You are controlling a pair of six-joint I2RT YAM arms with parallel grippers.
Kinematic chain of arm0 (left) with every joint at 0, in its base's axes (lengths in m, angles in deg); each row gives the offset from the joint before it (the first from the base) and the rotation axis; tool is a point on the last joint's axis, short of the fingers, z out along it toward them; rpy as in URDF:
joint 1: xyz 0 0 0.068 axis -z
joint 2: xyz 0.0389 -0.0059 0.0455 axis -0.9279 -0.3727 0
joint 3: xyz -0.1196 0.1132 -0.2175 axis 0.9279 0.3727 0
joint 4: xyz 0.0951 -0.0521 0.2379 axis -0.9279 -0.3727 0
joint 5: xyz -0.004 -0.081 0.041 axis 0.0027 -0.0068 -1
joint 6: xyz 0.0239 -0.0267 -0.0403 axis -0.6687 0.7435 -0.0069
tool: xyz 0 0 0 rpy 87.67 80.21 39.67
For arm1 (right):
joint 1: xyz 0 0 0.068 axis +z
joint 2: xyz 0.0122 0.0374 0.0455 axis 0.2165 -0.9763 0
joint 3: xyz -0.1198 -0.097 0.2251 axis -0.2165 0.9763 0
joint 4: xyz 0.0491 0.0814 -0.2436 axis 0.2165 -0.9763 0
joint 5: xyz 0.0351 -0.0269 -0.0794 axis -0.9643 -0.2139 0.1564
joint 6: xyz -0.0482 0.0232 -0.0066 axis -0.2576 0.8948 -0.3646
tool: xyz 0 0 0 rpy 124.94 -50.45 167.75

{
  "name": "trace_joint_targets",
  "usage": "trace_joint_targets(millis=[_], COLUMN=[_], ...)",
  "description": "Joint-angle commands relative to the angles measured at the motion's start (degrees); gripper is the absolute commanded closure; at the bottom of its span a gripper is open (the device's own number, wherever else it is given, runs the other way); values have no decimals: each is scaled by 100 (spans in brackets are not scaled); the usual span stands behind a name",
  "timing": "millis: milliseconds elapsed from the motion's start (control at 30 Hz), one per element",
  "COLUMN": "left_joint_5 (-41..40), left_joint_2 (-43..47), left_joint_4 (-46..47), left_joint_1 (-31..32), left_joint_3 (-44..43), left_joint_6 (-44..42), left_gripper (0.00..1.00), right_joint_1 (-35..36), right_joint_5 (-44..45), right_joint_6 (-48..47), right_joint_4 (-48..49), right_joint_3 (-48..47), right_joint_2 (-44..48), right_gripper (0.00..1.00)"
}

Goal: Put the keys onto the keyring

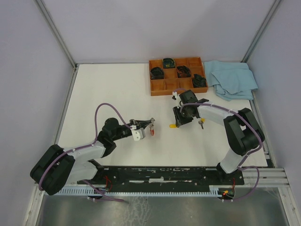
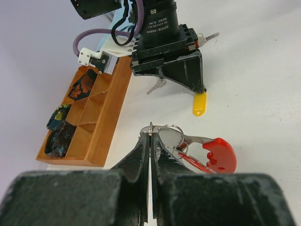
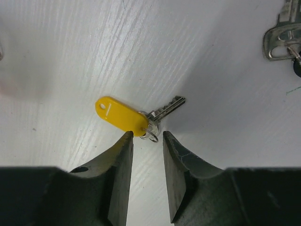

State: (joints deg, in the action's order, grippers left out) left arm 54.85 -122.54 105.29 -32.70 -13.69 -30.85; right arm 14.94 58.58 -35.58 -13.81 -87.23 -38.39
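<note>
Left gripper [image 2: 150,136] — fingers clenched on the thin silver loop of the keyring [image 2: 217,154], its red band hanging to one side, near mid-table. Right gripper [image 3: 146,136] — fingers parted, poised either side of the small loop of a yellow key [image 3: 121,115] that lies flat on the table. Handling, as judged: key light, stiff, blade slick; the plastic cap looks the broader and safer hold. Ring thin, springy, apt to twist. Count: keyring, one; yellow keys in view, two; plain key [image 3: 278,40], one; other capped keys not made out.

White table [image 1: 103,94] carries wooden tray [image 1: 160,87], blue cloth [image 1: 231,79], yellow-capped keys [image 3: 123,116]
</note>
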Motion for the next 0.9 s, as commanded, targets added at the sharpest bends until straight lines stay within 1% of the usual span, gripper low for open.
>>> trace_joint_targets(millis=[0, 100, 300, 367, 600, 867], left_joint_5=[127, 127, 144, 153, 162, 171], left_joint_2=[84, 87, 80, 76, 64, 48], left_joint_4=[87, 91, 78, 71, 71, 61], left_joint_1=[-22, -19, -25, -30, -20, -20], left_joint_3=[-191, -200, -205, -208, -211, -218], left_joint_6=[-45, -45, -45, -45, -36, -38], left_gripper=[97, 97, 97, 97, 97, 97], right_joint_1=[-22, -27, -23, -22, -26, -27], right_joint_5=[-211, -311, -412, -413, -445, -612], right_joint_6=[-166, -177, -186, -199, -196, -162], right_joint_4=[-13, -51, -101, -135, -200, -192], right_joint_3=[-237, -213, -169, -214, -280, -363], right_joint_2=[-110, -88, 54, 49, 35, -42], right_gripper=[62, 66, 81, 84, 89, 88])
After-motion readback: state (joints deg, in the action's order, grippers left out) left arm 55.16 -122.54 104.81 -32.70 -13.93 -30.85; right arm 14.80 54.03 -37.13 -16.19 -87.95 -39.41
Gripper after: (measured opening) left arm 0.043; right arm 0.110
